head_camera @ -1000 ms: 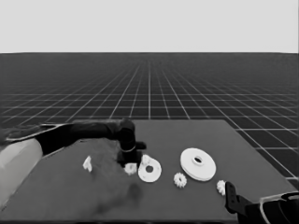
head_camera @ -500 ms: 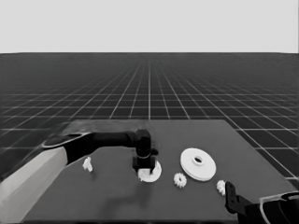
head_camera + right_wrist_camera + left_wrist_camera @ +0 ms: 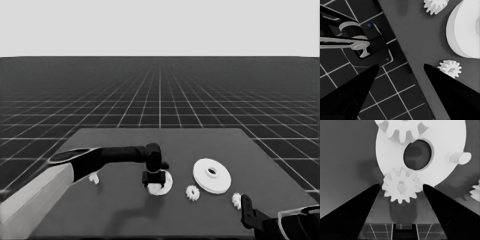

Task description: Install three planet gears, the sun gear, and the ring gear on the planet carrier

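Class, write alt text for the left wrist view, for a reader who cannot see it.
A small white toothed gear sits between the left gripper's two open black fingers, at the edge of the smaller round part. That white disc has a dark central hole, a second gear already on it and a bare peg sticking up.

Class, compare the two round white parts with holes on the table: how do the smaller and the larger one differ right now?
The smaller round part sits directly under the left gripper; the larger round part lies unattended to its right. The smaller already carries a gear and an upright peg, with a second gear between the fingers at its rim; the larger carries nothing. The larger has a raised middle; the smaller is flat. Both are white with a central hole.
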`<state>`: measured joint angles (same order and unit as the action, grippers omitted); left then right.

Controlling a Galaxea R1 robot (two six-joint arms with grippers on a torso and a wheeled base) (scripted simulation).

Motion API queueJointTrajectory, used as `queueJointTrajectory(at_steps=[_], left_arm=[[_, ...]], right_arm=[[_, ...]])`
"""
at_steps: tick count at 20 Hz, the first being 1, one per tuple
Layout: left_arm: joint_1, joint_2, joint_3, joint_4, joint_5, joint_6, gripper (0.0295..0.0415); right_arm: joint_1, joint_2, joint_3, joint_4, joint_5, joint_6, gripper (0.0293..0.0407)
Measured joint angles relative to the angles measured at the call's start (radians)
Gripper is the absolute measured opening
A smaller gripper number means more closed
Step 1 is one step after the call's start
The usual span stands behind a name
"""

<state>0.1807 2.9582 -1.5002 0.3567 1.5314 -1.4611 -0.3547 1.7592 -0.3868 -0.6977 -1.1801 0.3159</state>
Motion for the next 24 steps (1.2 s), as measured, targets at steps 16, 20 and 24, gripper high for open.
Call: queueJointTrajectory(at_steps=[16, 20, 24], left_arm=[[-0.167, -0.019, 0.097, -0.165, 0.033, -0.070, 0.0385], [-0.381, -0.661, 0.718, -0.088, -0.544, 0.913, 0.0410], [-0.506, -1.144, 1.039, -0.052, -0.818, 1.704, 0.0386]], right_arm=[[0.000, 0.000, 0.000, 0.000, 0.000, 0.000, 0.0385], [0.000, 0.000, 0.000, 0.000, 0.000, 0.000, 0.0385], [0.000, 0.000, 0.000, 0.000, 0.000, 0.000, 0.0385]])
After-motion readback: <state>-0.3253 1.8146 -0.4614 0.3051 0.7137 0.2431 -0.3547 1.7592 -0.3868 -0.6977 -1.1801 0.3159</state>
